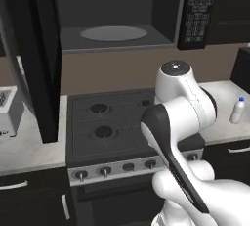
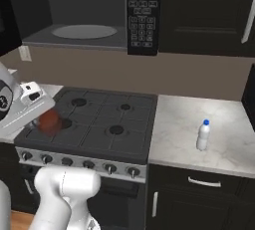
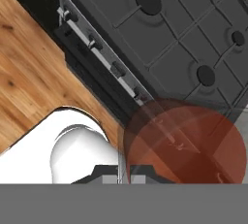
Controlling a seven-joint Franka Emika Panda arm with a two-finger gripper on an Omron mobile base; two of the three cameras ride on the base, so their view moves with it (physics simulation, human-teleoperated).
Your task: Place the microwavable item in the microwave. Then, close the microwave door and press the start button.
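Carrying the tumbler over the stove's front left, the gripper is clamped on it. The microwave gapes, turntable bare; placing, shutting the door and pressing start remain.

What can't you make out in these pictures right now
- Gripper: its fingertips are lost behind the tumbler and the bottom edge in the hand view.
- Microwave keypad: button labels too small to read in the right base view.
- Microwave door: cut off by the top edge in the left base view.
- Bottle: any label too small.
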